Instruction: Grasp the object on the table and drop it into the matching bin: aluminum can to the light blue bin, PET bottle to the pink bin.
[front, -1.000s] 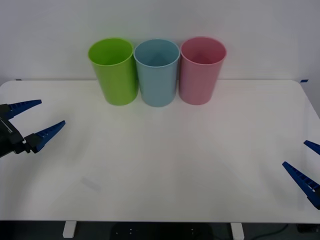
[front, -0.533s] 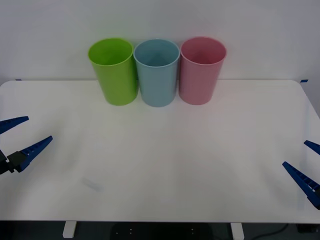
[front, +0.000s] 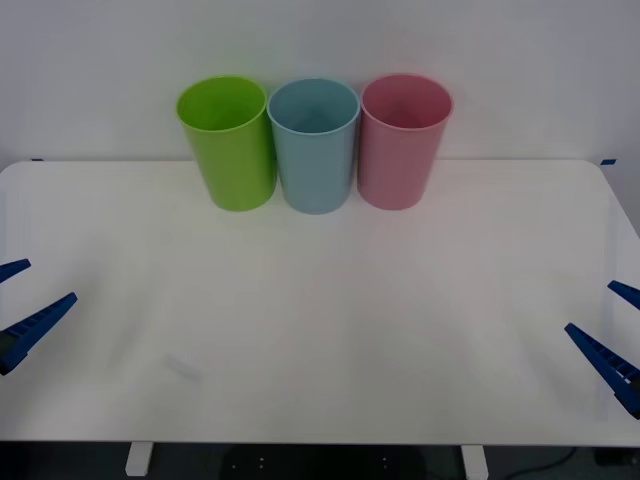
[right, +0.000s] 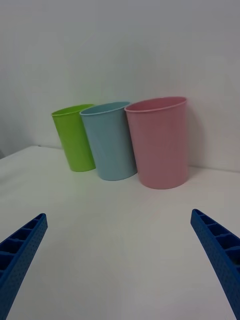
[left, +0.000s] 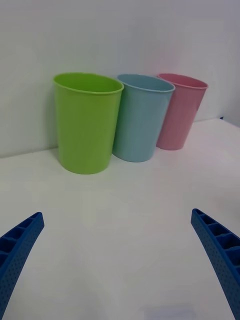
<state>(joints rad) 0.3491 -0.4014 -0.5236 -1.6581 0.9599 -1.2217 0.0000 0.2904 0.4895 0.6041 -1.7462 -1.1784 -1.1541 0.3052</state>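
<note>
Both claws spread wide, empty: left gripper (front: 12, 305), right gripper (front: 612, 328). Tall pale blue plastic bin (front: 314, 145) far ahead, between them. Advice: park level, off the white table (front: 330, 330).

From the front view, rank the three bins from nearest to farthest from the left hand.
The left hand sits open at the table's left edge.
1. Lime green bin, leftmost in the back row, nearest.
2. Light blue bin, in the middle.
3. Pink bin, rightmost, farthest.
</note>
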